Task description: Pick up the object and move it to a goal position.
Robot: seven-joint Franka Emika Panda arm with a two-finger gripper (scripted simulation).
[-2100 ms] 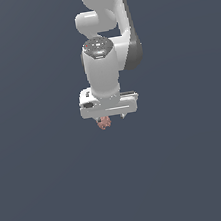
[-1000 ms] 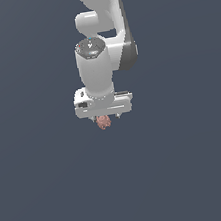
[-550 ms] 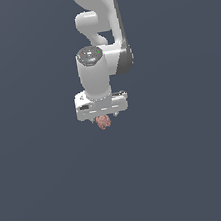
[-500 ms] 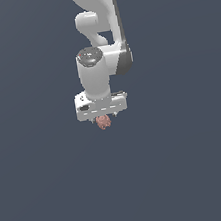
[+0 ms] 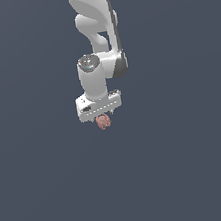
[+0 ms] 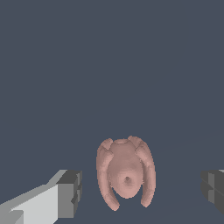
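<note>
The pincer (image 5: 101,115) has drifted toward the exterior view's left and now hangs released, fingers (image 6: 70,194) well clear of the object (image 5: 103,122) between them; grasp not yet made.

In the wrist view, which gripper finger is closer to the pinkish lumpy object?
The finger whose white body shows; the other finger, cut by the picture's edge, is farther. Neither touches the object.
</note>
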